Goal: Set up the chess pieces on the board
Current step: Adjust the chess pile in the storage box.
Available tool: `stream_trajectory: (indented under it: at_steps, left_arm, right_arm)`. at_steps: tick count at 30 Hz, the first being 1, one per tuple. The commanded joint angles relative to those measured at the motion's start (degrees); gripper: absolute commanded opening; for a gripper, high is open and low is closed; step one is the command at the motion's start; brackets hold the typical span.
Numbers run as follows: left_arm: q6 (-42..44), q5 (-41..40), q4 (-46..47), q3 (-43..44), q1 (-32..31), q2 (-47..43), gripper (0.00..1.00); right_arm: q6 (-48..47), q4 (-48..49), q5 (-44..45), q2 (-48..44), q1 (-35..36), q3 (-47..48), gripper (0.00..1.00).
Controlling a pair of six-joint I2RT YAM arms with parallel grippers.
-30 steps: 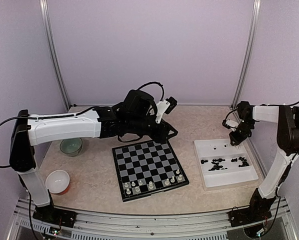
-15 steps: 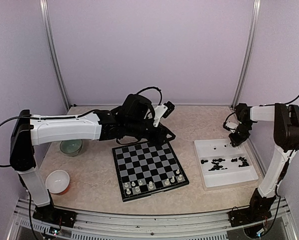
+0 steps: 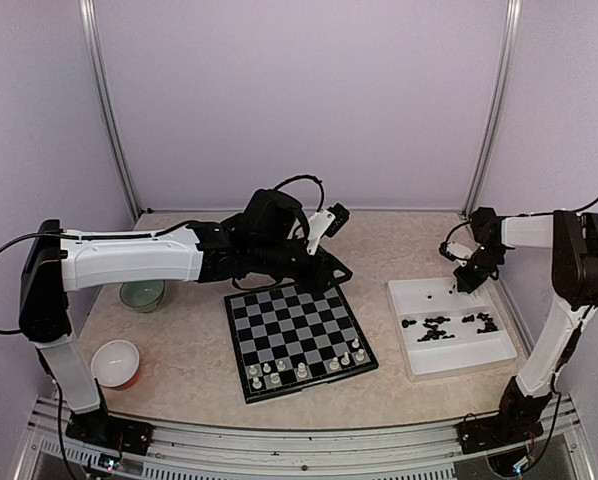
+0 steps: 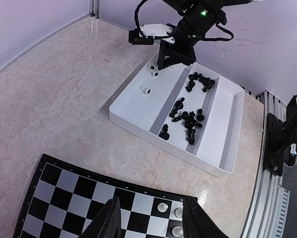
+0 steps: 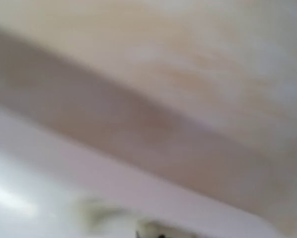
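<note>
The board (image 3: 295, 338) lies mid-table, with several cream-white chess pieces (image 3: 301, 370) on its near rows. In the left wrist view a few of them (image 4: 162, 207) stand near the board's (image 4: 74, 198) corner. My left gripper (image 3: 331, 272) hovers over the board's far edge, open (image 4: 151, 220), with nothing between its fingers. My right gripper (image 3: 466, 284) is down in the far compartment of the white tray (image 3: 441, 356), shut. A loose white piece (image 4: 152, 71) sits right beside its tip (image 4: 172, 58); I cannot see whether anything is gripped. The right wrist view is blurred.
Many black pieces (image 3: 436, 328) lie in the tray's middle compartment (image 4: 185, 119), and another white piece (image 4: 145, 90) lies in the far one. A green bowl (image 3: 141, 293) and a white and red bowl (image 3: 116, 362) stand at the left. The enclosure posts and walls stand close behind.
The right gripper has closed and shifted slightly left inside the tray's far compartment. The left arm settled a little lower over the board's far edge, then held still.
</note>
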Motion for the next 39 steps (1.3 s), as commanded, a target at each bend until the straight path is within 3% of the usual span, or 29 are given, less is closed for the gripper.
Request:
stream_trajectory:
  at_steps: [1,6,10,16,27,39]
  left_arm:
    - [-0.8,1.7,1.7,0.0,0.3,-0.7,0.43]
    - [-1.0,2.8,1.7,0.9,0.2,0.4,0.43]
    - [-1.3,3.0,1.5,1.0,0.2,0.7,0.43]
    - [-1.4,3.1,1.0,0.8,0.2,0.4,0.43]
    - [-2.5,2.7,0.4,0.6,0.0,0.2,0.43]
    - [-3.0,2.7,-1.0,3.2,-0.2,2.3,0.43]
  right_arm:
    - [-3.1,-3.1,-9.4,-3.0,5.5,-2.8,0.0]
    - [-1.7,-7.7,-14.9,-5.2,7.3,-0.5,0.01]
    - [1.0,-8.2,-10.8,-5.8,6.5,1.6,0.03]
    - [4.8,-8.9,-13.1,-3.8,4.8,4.0,0.14]
    - [7.7,-9.6,-11.0,-0.1,3.8,5.7,0.17]
    - [11.9,-8.8,-15.5,3.8,2.2,6.6,0.41]
